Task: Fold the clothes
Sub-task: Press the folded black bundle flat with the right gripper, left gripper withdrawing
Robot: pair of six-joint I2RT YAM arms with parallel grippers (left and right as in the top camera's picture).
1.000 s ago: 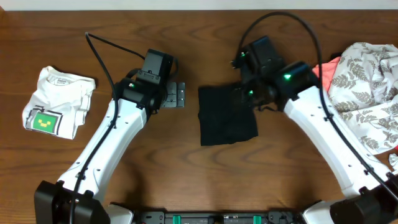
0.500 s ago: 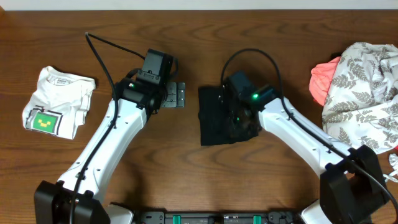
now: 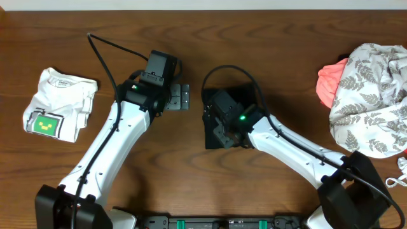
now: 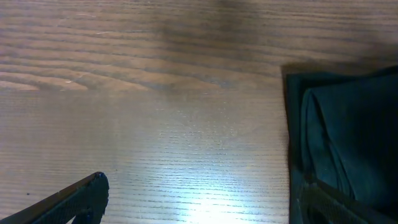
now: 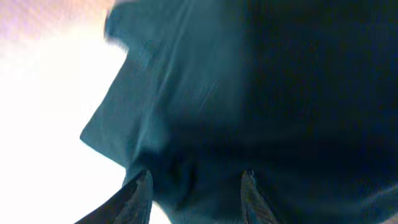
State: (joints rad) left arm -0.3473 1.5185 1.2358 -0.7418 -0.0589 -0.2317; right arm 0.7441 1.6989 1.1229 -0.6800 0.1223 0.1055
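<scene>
Right gripper is down over the folded black garment, fingers standing partway apart, dark cloth filling the gap between them. The wrist view is blurred, so I can't tell whether the tips touch the fabric, and no fold looks pinched.

From overhead, the right arm reaches in across the dark square near the table's middle, its wrist covering the left half of the cloth.

Over to the left gripper: spread wide, holding nothing, poised over bare wood just beside the garment's left edge. In its wrist view one fingertip shows at lower left; the other sits at lower right against the black cloth, and whether it touches is unclear.

Further out, a folded white T-shirt with a green graphic lies at the far left. Far right, a heap of leaf-print fabric has a coral garment against its left side.
</scene>
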